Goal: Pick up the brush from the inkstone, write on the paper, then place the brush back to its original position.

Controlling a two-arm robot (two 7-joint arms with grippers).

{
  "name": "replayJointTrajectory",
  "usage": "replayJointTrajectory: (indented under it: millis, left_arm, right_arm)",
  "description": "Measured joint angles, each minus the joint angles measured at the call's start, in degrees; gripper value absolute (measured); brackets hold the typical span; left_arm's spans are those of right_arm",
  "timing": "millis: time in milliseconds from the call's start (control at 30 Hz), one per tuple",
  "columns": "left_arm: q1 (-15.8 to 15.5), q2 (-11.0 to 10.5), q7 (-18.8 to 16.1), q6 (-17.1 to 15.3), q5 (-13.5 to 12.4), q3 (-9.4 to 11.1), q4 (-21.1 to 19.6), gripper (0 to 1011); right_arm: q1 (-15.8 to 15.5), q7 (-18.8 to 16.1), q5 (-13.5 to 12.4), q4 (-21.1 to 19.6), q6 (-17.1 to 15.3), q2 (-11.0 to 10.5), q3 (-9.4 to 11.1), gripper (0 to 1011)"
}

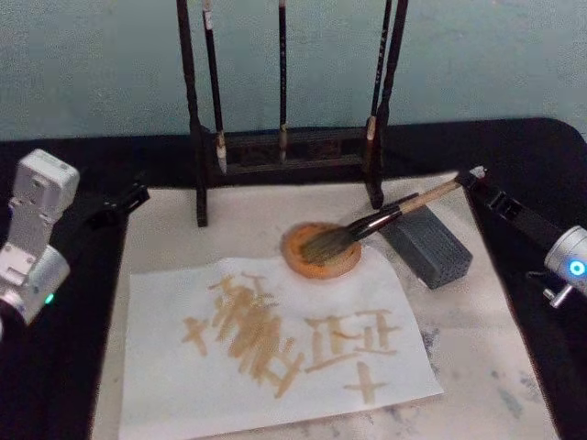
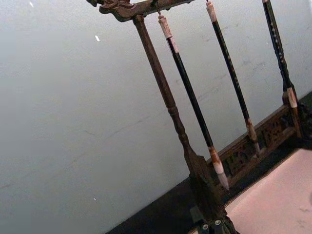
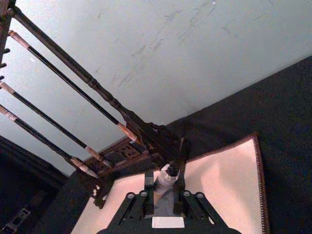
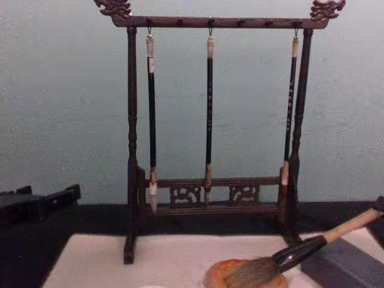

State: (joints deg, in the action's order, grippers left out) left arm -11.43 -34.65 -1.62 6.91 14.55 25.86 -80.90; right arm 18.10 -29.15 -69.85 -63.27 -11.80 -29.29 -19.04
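Right gripper (image 1: 475,176) clamped on brush (image 1: 394,214) handle end, front-right of stand (image 1: 321,147); left gripper (image 1: 124,200) parked left of it.

This is a calligraphy work table in a bare room. A wooden brush stand (image 4: 131,120) hung with three slim brushes (image 4: 209,120) stands on a pale felt mat (image 1: 495,367) over black cloth (image 1: 64,385). A plain blue-green wall (image 1: 92,64) closes it behind, and brown strokes cover the paper (image 1: 275,339).

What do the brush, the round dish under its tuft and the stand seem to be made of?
The brush has a pale, matte handle, likely wood or bamboo, a glossy black ferrule, perhaps lacquered, and a grey-brown hair tuft. The dish looks dull orange-brown, maybe clay or stone. The stand is dark turned, carved wood.
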Motion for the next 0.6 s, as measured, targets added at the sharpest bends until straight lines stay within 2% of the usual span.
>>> replayJointTrajectory:
  millis: [600]
  left_arm:
    - [0.0, 0.0, 0.0, 0.0, 0.0, 0.0, 0.0, 1000]
  right_arm:
    - [0.0, -0.3, -0.42, 0.26, -0.05, 0.0, 0.03, 224]
